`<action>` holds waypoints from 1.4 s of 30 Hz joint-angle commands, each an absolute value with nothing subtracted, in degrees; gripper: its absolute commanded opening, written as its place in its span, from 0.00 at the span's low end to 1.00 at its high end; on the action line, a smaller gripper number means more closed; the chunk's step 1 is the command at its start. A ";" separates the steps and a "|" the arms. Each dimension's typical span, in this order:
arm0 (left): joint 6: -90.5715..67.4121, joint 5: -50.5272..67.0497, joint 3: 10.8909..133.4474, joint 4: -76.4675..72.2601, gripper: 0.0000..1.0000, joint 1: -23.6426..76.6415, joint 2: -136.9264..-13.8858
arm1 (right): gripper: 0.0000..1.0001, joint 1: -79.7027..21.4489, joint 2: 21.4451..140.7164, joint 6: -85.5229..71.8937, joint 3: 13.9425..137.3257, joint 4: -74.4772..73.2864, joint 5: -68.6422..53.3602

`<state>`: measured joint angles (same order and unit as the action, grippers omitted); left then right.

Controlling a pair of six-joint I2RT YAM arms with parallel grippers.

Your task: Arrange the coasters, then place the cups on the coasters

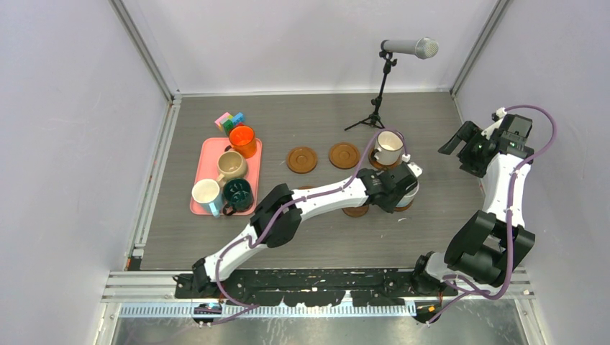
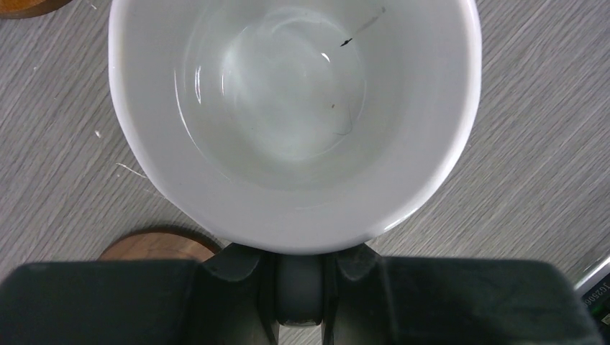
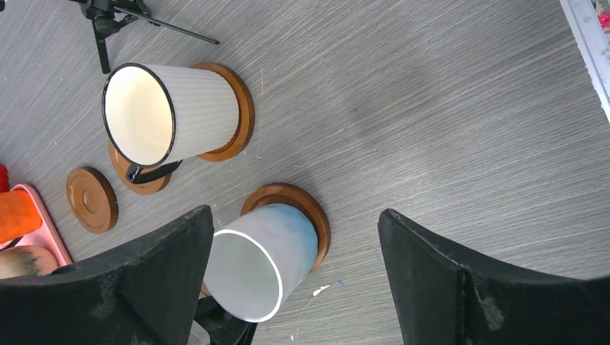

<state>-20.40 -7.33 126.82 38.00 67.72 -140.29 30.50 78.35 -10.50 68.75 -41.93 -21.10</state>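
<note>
My left gripper (image 1: 400, 188) (image 2: 298, 253) is shut on the handle of the light blue cup (image 1: 410, 194) (image 2: 295, 115) (image 3: 266, 259), white inside. The cup's base is over a brown coaster (image 1: 405, 208) (image 3: 319, 215); I cannot tell whether it rests there. A cream cup (image 1: 388, 147) (image 3: 169, 115) stands on another coaster (image 3: 241, 118) behind it. Two bare coasters (image 1: 302, 159) (image 1: 344, 154) lie to the left, and one more (image 1: 355, 210) (image 2: 158, 246) beside my left wrist. My right gripper (image 1: 460, 141) (image 3: 296, 215) hangs open to the right, holding nothing.
A pink tray (image 1: 205, 154) at the left holds the orange (image 1: 242, 140), beige (image 1: 231, 165), white (image 1: 206, 194) and dark green (image 1: 237, 194) cups. Coloured toy blocks (image 1: 230, 121) lie behind it. A microphone stand (image 1: 378, 108) rises at the back near the cream cup.
</note>
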 commanded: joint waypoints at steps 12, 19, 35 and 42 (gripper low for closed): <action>-20.33 -8.74 127.66 36.75 0.56 68.73 -134.88 | 0.89 30.76 75.59 -10.19 68.64 -40.12 -22.10; -15.74 -8.25 123.69 36.94 0.90 68.47 -127.99 | 0.89 30.76 75.29 -7.03 69.41 -41.49 -26.11; -0.30 7.55 106.80 45.73 1.00 50.86 -101.38 | 0.89 23.53 79.17 -0.57 78.59 -47.97 -27.12; 10.08 13.24 101.29 54.79 1.00 32.47 -90.03 | 0.89 19.25 80.28 -1.41 78.50 -44.33 -28.51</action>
